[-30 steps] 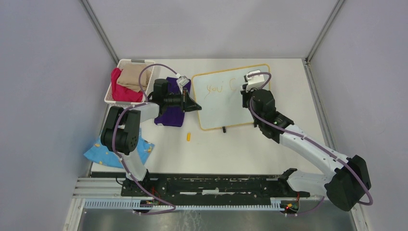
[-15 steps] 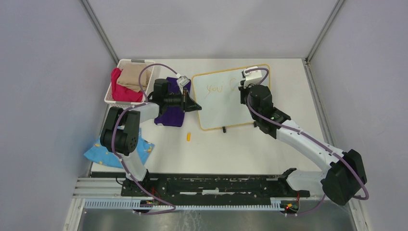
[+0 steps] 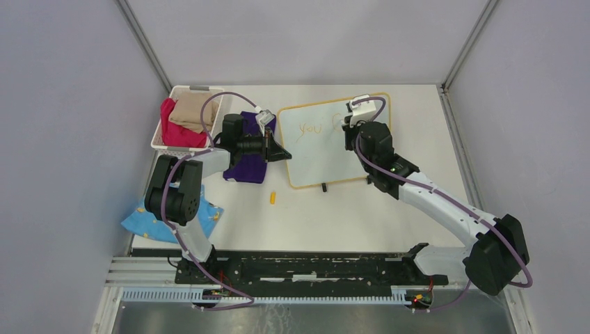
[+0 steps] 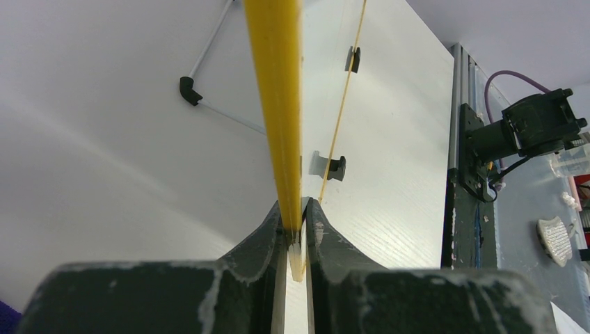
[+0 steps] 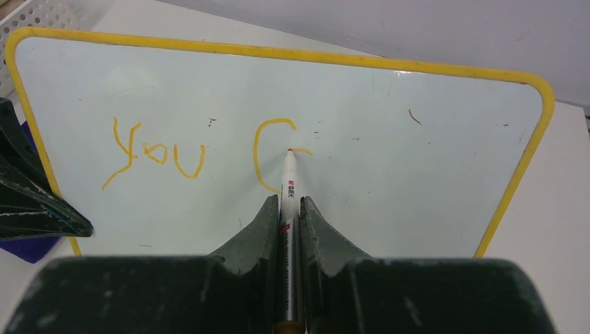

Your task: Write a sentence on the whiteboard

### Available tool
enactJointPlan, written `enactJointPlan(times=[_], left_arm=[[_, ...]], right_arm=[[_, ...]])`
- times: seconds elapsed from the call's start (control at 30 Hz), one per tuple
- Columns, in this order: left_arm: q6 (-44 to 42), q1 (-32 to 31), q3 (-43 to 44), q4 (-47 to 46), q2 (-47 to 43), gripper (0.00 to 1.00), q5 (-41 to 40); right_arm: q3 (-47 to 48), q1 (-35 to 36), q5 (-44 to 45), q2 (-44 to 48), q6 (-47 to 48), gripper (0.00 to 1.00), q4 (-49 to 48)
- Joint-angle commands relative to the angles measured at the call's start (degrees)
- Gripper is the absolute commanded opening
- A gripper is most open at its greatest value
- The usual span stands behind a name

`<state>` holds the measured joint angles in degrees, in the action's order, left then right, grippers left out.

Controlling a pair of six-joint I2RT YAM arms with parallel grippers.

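The whiteboard (image 3: 316,156) with a yellow frame lies at the table's middle back, and fills the right wrist view (image 5: 389,181). On it the sentence (image 5: 202,154) reads "you C" in orange, plus a short stroke. My right gripper (image 5: 289,202) is shut on a white marker (image 5: 289,182) whose tip touches the board just right of the "C". In the top view the right gripper (image 3: 355,124) is over the board's upper right. My left gripper (image 3: 284,154) is shut on the board's left frame edge (image 4: 275,104), seen edge-on in the left wrist view.
A white basket (image 3: 161,125) of red and tan cloths stands at the back left. A purple cloth (image 3: 247,167) lies under the left arm. A blue cloth (image 3: 142,223) lies front left. A small orange cap (image 3: 273,197) lies near the board's front edge.
My right gripper with the marker has shifted a little left and back over the board. The left arm has not moved.
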<state>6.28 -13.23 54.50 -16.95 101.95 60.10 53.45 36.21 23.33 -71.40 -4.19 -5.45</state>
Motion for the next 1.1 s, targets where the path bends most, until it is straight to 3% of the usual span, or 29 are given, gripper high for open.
enactJointPlan(times=[0.0,0.43,1.07], left_arm=[[-5.93,-0.13,0.32,2.35,-0.01,0.02,-5.96],[-5.93,-0.21,0.26,2.67,-0.17,0.02,-6.36],[-7.59,-0.47,0.34,3.17,-0.08,0.02,-6.48]], right_arm=[[-0.46,-0.19,-1.26,0.59,0.04,0.00,-1.18],[-3.62,-0.32,1.59,2.84,0.39,0.00,0.33],[2.17,-0.94,2.66,1.35,0.94,0.00,0.53]])
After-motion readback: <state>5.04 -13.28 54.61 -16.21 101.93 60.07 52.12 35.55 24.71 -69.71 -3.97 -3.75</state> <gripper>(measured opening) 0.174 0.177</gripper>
